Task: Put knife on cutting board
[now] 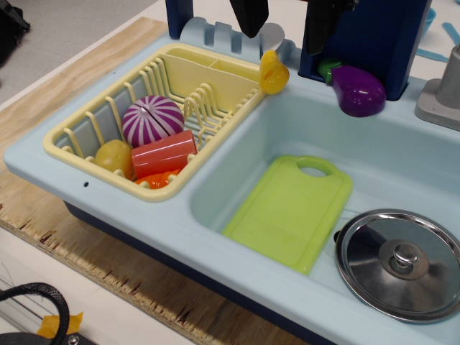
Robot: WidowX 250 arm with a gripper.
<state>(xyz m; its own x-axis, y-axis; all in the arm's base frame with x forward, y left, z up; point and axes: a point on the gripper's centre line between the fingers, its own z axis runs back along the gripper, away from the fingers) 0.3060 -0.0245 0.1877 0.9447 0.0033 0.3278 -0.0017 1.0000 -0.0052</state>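
We see the knife, a small glossy yellow piece, perched on the back corner of the pale-yellow dish rack, right where the rack meets the sink basin. Its lower part sits against the rack rim, and we cannot tell whether it rests on the rim or hangs over it.

The cutting board lies in the sink basin, tilted, its front short edge at the basin's front wall and its oval hole toward the back edge of the desk. Its right front corner lies just beside the round steel lid, which is cut off by the right edge of the view.

Of the gripper we see one dark tip at the top edge, above and to the left of the knife and apart from it; the rest is cut off, but it is open. Its second dark tip hangs nearby at the top.

The purple eggplant sits at the back, in front of a dark blue block. In the rack lie a purple striped ball, a red cylinder, a pale-yellow ball, and an orange piece mostly hidden beneath the cylinder.
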